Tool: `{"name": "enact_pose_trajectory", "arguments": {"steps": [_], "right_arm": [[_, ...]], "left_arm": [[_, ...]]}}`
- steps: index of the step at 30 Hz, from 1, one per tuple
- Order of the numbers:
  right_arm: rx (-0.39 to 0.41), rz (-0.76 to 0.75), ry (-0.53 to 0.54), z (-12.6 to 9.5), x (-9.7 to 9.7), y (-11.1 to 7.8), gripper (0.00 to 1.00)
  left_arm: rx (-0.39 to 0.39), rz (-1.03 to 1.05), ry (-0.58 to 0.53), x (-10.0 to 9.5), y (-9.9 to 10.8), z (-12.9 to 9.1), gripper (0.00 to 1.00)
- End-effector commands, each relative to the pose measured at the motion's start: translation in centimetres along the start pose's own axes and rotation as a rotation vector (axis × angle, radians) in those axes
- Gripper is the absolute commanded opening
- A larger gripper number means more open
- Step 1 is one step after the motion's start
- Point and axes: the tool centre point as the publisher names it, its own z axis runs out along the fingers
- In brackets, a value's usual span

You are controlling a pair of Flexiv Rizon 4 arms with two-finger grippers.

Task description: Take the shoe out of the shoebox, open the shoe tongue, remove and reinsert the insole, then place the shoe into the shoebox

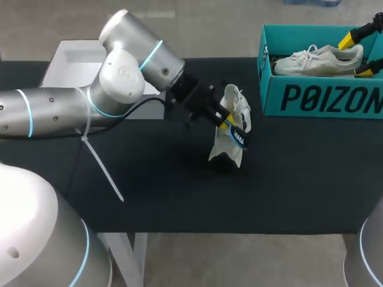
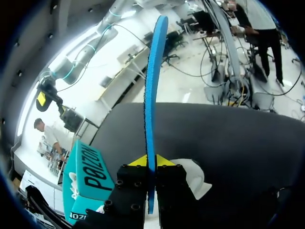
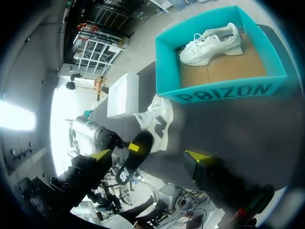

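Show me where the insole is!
In the head view's middle, the insole is pinched in the left hand, just beside the white shoe.

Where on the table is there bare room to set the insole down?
Bare table runs along the near edge in front of the standing shoe, and right of it, in front of the shoebox. Crowded where the left fingers hold the insole beside it.
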Motion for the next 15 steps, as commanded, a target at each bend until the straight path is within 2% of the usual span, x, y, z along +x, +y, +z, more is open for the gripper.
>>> {"name": "enact_pose_trajectory", "arguments": {"steps": [1,8,10,15], "right_arm": [[0.000,0.001,-0.004,-0.1,0.0,-0.1,1.00],[0.000,0.001,-0.004,-0.1,0.0,-0.1,1.00],[0.000,0.001,-0.004,-0.1,0.0,-0.1,1.00],[0.000,0.001,-0.004,-0.1,0.0,-0.1,1.00]], "left_arm": [[-0.009,-0.039,-0.016,0.9,-0.6,-0.6,0.00],[-0.034,-0.022,0.016,1.3,1.0,0.0,0.00],[-0.004,-0.027,0.020,1.2,1.3,0.1,0.00],[-0.015,-0.033,0.038,1.2,1.9,0.3,0.00]]}}
